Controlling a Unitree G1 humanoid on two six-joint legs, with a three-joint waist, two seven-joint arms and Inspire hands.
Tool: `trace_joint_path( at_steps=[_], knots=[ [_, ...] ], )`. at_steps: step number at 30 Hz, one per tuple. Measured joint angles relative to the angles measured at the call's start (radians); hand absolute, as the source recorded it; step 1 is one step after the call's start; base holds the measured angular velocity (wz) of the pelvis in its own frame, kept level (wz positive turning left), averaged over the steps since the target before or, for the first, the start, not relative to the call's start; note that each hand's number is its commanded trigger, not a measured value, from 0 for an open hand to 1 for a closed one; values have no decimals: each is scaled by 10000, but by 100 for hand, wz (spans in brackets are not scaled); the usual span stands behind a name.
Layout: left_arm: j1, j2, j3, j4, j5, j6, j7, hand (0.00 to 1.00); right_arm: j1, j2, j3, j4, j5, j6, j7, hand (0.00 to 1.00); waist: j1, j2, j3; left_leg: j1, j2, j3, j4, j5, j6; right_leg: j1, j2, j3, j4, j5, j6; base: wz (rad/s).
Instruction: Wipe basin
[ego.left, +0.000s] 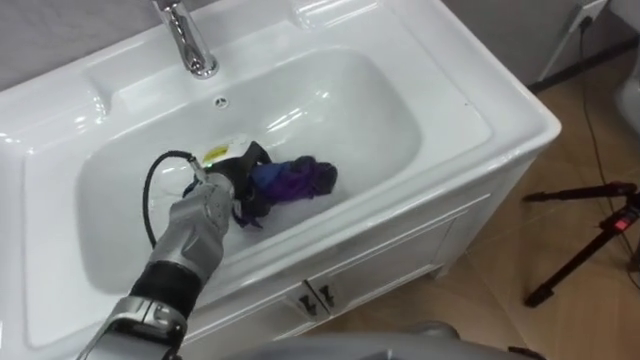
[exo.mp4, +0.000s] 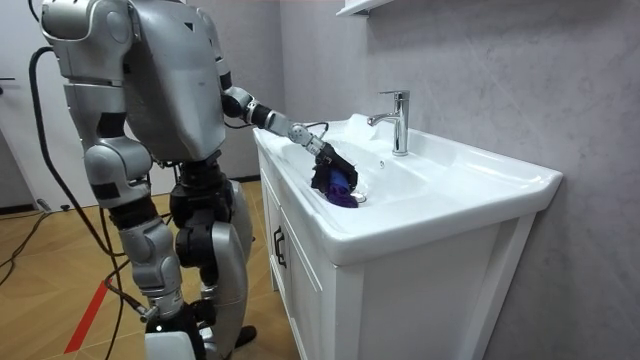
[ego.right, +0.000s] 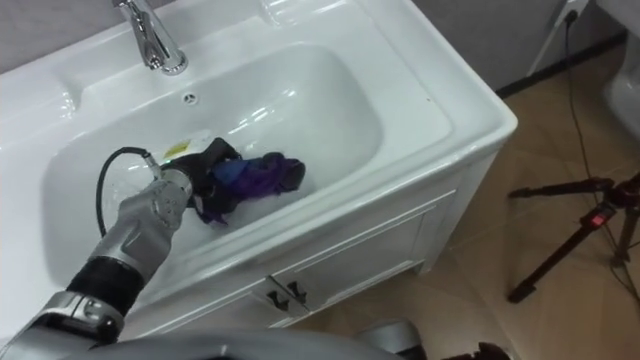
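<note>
A white basin (ego.left: 340, 110) is set in a white vanity top. On its bottom lies a bunched purple and black cloth (ego.left: 295, 180), also seen in the room view (exo.mp4: 338, 180). My left hand (ego.left: 205, 208) reaches down into the bowl from the lower left, its dark fingers curled on the cloth's left end. A small yellow-white patch (ego.left: 215, 153) shows just behind the hand. In the room view I stand at the cabinet front with the left arm stretched into the basin, and my right hand (exo.mp4: 168, 300) hangs low by my side.
A chrome faucet (ego.left: 190, 40) stands at the basin's back rim, with an overflow hole (ego.left: 221, 101) below it. Cabinet doors with small handles (ego.left: 313, 298) are under the front edge. A black tripod (ego.left: 590, 235) stands on the wooden floor to the right.
</note>
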Motion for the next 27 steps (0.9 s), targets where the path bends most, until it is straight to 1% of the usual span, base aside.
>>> trace_joint_path(
  at_steps=[1, 2, 4, 5, 6, 7, 8, 10, 11, 15, 18, 20, 22, 24, 25, 26, 27],
  knots=[
    [28, 30, 65, 26, 84, 0, 24, 100, 13, -1, -2, -6, -141, 29, 2, 0, 6, 10, -10, -4, 2, 0, 10, 0, 0, -6, 2, 10, 3, 0, 0, 0],
    [200, 114, 190, 73, 156, 0, 79, 100, 25, -2, -32, -23, -433, 142, 1, 0, 4, 28, -47, -18, 5, 7, 19, 0, 0, 0, 3, 6, 1, 1, -1, 0],
    [327, 235, 331, 166, 151, 1, 157, 100, 51, -3, -182, -45, -590, 319, 29, 0, 9, 44, -102, 9, 13, 13, 20, 0, 0, 40, 8, 3, -16, 0, -2, 0],
    [391, 269, 482, 195, 183, 4, 167, 100, 50, -2, -355, -58, -760, 404, 67, 0, 35, 50, -120, 27, 14, 19, 17, 0, -1, 53, 10, 5, -27, -1, -3, 0],
    [437, 269, 596, 201, 246, 7, 174, 100, 50, -1, -464, -64, -831, 403, 89, 0, 50, 52, -121, 44, 15, 22, 15, 0, -1, 63, 13, 12, -31, -1, -4, -6],
    [487, 272, 795, 253, 400, 11, 204, 100, 78, -1, -706, -95, -958, 405, 137, 0, 154, 53, -121, 134, 29, 91, 1, 0, -1, 83, 28, 68, -31, 0, -7, -17],
    [485, 269, 998, 409, 593, 9, 278, 100, 119, -9, -813, -96, -1142, 419, 139, 0, 341, 50, -127, 195, 46, 156, -6, 0, -1, 123, 45, 126, -29, 12, -26, -18],
    [414, 278, 1333, 746, 937, 12, 438, 100, 125, -32, -855, -101, -1229, 520, 134, 0, 441, 53, -187, 224, 60, 155, -3, -1, -3, 139, 55, 132, -26, 19, -37, -6],
    [354, 290, 1503, 942, 981, 23, 587, 100, 118, -49, -866, -139, -1283, 587, 133, 0, 507, 59, -190, 272, 64, 153, -4, -1, -3, 146, 58, 137, -17, 21, -40, 0],
    [340, 453, 1615, 1115, 986, 24, 835, 100, 86, -83, -1074, -258, -1323, 615, 125, 0, 541, 98, -193, 311, 79, 154, -5, -18, -30, 208, 76, 159, -11, 24, -45, -1],
    [316, 716, 1641, 1191, 1130, 24, 805, 100, 81, -109, -1181, -427, -1480, 715, 130, 0, 540, 200, -188, 323, 108, 198, -22, -45, -65, 95, 117, 262, -8, 6, -54, -8],
    [308, 939, 1666, 1174, 1462, 89, 639, 100, 128, -109, -1253, -500, -1739, 831, 145, 0, 520, 303, -182, 310, 136, 256, -24, -56, -79, 71, 148, 345, -14, 12, -63, -9],
    [298, 1028, 1666, 1221, 1559, 194, 483, 100, 189, -112, -1276, -561, -1923, 936, 146, 0, 499, 403, -183, 300, 140, 276, -42, -58, -83, 69, 154, 365, -22, 12, -63, -3],
    [197, 1077, 1668, 1269, 1556, 221, 301, 100, 200, -113, -1354, -563, -1931, 1034, 145, 0, 498, 491, -194, 272, 140, 274, -43, -58, -83, 66, 154, 364, 5, 16, -69, 0],
    [109, 1112, 1672, 1361, 1542, 227, 193, 100, 203, -134, -1374, -563, -1904, 1038, 143, 0, 510, 538, -209, 262, 142, 275, -40, -57, -83, 56, 155, 364, -1, 16, -69, 0],
    [51, 1165, 1675, 1380, 1541, 233, 34, 100, 204, -175, -1383, -620, -1901, 1038, 149, 0, 528, 591, -241, 247, 147, 277, -28, -57, -83, 15, 156, 375, 0, 18, -74, -4],
    [36, 1205, 1677, 1383, 1540, 241, -39, 100, 205, -194, -1408, -677, -1901, 1032, 154, 0, 531, 614, -251, 236, 148, 278, -14, -57, -84, -21, 155, 389, 4, 20, -77, -6]
  ],
)
